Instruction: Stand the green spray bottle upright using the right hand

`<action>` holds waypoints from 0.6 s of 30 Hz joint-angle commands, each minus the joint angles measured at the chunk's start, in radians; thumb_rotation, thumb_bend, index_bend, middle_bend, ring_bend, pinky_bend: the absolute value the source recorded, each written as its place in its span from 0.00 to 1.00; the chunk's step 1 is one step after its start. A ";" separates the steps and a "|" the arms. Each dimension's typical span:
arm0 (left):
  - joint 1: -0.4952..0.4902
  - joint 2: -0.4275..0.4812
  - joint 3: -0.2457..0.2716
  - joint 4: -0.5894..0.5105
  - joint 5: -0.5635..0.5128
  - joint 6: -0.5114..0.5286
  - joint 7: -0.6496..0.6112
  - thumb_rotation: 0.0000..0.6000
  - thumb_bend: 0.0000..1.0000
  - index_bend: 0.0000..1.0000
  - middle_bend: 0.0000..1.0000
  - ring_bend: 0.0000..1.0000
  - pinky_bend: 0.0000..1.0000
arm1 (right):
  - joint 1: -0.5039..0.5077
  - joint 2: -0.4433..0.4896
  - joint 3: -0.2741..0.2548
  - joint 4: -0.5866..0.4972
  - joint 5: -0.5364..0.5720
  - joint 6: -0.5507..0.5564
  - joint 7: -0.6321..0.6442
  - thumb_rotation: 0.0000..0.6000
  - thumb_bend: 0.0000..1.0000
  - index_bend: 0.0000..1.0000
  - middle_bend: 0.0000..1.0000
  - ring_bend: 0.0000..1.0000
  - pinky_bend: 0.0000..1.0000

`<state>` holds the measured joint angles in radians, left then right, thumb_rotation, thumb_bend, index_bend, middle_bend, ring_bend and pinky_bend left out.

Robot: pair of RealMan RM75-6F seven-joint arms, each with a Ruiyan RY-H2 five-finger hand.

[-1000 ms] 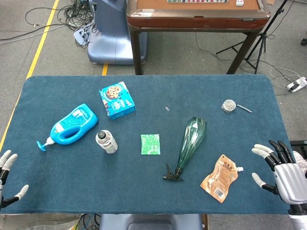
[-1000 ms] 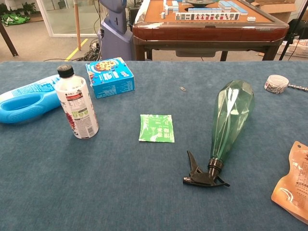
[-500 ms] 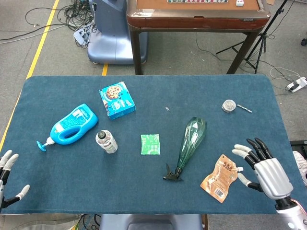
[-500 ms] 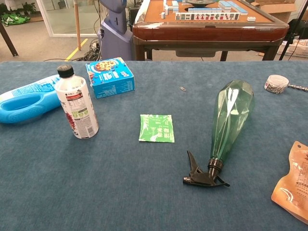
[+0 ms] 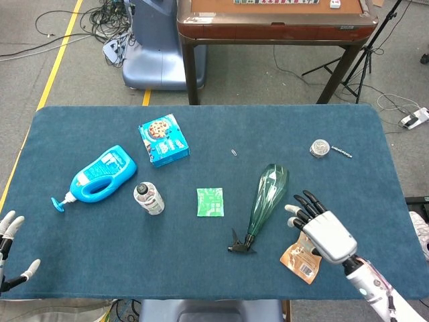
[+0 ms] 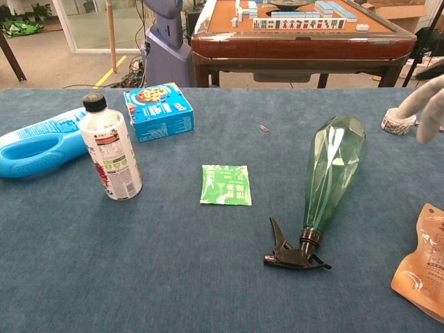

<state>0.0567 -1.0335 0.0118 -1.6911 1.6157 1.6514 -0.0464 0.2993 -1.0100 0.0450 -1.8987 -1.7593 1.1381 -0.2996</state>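
The green spray bottle (image 5: 265, 198) (image 6: 333, 173) lies on its side right of the table's middle, its black trigger head (image 5: 240, 244) (image 6: 291, 252) pointing toward the near edge. My right hand (image 5: 320, 227) hovers just right of the bottle, over an orange pouch, fingers spread and holding nothing. In the chest view only its fingertips (image 6: 424, 104) show at the right edge. My left hand (image 5: 9, 251) rests off the table's near left corner, fingers apart and empty.
An orange pouch (image 5: 303, 257) lies under my right hand. A green sachet (image 5: 210, 201), a small upright bottle (image 5: 149, 198), a blue detergent bottle (image 5: 100, 178) and a blue snack box (image 5: 163, 139) lie to the left. A tape roll (image 5: 320, 147) sits far right.
My right hand has travelled left from the table's right edge to just beside the green bottle, over the pouch. The bottle and my left hand have stayed put.
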 commanded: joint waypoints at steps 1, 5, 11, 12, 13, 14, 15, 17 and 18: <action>0.002 0.000 0.001 0.002 -0.002 0.001 -0.001 1.00 0.26 0.07 0.00 0.06 0.02 | 0.071 -0.066 0.026 0.031 0.038 -0.093 -0.090 1.00 0.23 0.41 0.24 0.06 0.00; 0.005 -0.002 0.002 0.007 -0.009 0.000 -0.005 1.00 0.26 0.07 0.00 0.06 0.02 | 0.127 -0.129 0.041 0.069 0.075 -0.169 -0.162 1.00 0.23 0.41 0.24 0.06 0.00; 0.010 -0.004 0.002 0.017 -0.014 0.003 -0.014 1.00 0.26 0.07 0.00 0.06 0.02 | 0.187 -0.225 0.048 0.138 0.106 -0.229 -0.279 1.00 0.23 0.40 0.22 0.06 0.00; 0.010 -0.004 0.001 0.018 -0.015 0.004 -0.016 1.00 0.26 0.07 0.00 0.06 0.02 | 0.195 -0.245 0.046 0.150 0.111 -0.237 -0.302 1.00 0.23 0.39 0.22 0.06 0.00; 0.011 -0.004 0.001 0.019 -0.015 0.005 -0.017 1.00 0.26 0.07 0.00 0.06 0.02 | 0.201 -0.259 0.044 0.158 0.116 -0.243 -0.317 1.00 0.22 0.38 0.21 0.06 0.00; 0.012 -0.004 0.001 0.020 -0.015 0.006 -0.018 1.00 0.26 0.07 0.00 0.06 0.02 | 0.205 -0.273 0.043 0.168 0.122 -0.246 -0.332 1.00 0.22 0.37 0.21 0.06 0.00; 0.013 -0.005 0.001 0.022 -0.016 0.006 -0.019 1.00 0.26 0.07 0.00 0.06 0.02 | 0.209 -0.293 0.043 0.182 0.129 -0.247 -0.354 1.00 0.22 0.37 0.21 0.06 0.00; 0.014 -0.006 0.002 0.024 -0.017 0.006 -0.021 1.00 0.26 0.07 0.00 0.06 0.02 | 0.215 -0.326 0.040 0.208 0.132 -0.243 -0.384 1.00 0.22 0.37 0.21 0.06 0.00; 0.015 -0.006 0.003 0.026 -0.018 0.005 -0.022 1.00 0.26 0.07 0.00 0.06 0.02 | 0.218 -0.344 0.038 0.222 0.135 -0.239 -0.396 1.00 0.22 0.37 0.21 0.06 0.00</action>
<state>0.0712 -1.0392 0.0144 -1.6655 1.5978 1.6569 -0.0688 0.5059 -1.3235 0.0867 -1.7037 -1.6344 0.8994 -0.6687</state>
